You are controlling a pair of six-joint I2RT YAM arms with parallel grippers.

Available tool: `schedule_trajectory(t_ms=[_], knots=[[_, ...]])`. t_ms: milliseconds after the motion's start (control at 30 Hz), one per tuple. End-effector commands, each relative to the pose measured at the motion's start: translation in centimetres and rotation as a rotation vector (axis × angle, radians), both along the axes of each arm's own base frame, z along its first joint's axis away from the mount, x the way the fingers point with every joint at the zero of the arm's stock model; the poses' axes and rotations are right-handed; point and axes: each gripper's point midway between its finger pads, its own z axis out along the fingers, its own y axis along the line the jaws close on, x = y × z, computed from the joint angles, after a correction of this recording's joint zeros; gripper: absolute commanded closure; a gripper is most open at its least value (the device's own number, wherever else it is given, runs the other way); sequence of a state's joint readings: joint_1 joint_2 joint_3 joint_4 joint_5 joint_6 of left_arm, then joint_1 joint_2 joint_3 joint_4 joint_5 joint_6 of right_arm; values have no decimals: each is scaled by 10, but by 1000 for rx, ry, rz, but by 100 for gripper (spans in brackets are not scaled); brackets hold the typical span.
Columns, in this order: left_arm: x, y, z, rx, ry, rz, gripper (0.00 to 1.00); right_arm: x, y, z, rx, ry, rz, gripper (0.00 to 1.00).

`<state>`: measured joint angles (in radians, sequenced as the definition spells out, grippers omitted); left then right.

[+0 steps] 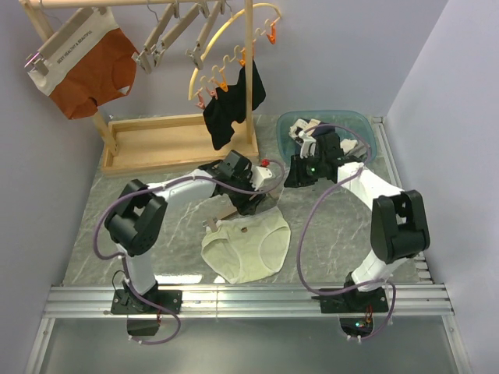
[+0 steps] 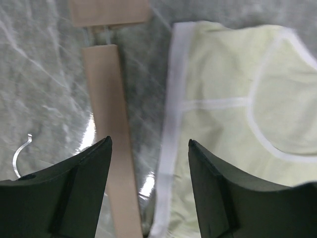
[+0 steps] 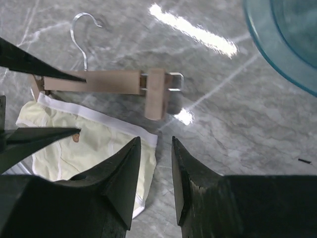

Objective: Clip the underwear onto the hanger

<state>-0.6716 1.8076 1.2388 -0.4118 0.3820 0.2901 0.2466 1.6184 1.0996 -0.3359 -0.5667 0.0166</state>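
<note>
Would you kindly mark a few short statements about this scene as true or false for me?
1. The cream briefs lie unclipped on the marble table. True.
2. The wooden bar hanger lies on top of the cream briefs. False: it rests on the marble beside their waistband.
3. The left end effector is clamped on the hanger. False: its jaws stand open above the bar and waistband, holding nothing.
4. Rust-orange briefs hang at the back left. True.
5. The blue basin stands at the back left. False: it stands at the back right.
</note>
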Motion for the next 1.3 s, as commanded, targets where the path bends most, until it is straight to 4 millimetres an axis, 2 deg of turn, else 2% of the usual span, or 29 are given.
schedule_trajectory(t_ms=[0,233,400,500,567,700,900,1267], knots=[[41,-10,10,18,-153,65,33,10,2,10,68,38,-14,62],[40,-22,-18,81,-170,5,37,26,1,-3,86,92,-26,63],[33,-23,-31,118,-181,-18,50,34,5,-23,98,157,-33,63],[29,-17,-36,139,-187,-17,64,34,6,-33,102,185,-36,63],[29,-15,-33,137,-201,-10,73,34,6,-37,101,191,-36,63],[24,-11,-30,130,-204,2,78,31,9,-42,115,215,-23,64],[25,-13,-14,97,-256,20,83,23,12,-47,138,246,-12,64],[21,-15,2,45,-279,23,86,13,24,-50,220,297,46,66]])
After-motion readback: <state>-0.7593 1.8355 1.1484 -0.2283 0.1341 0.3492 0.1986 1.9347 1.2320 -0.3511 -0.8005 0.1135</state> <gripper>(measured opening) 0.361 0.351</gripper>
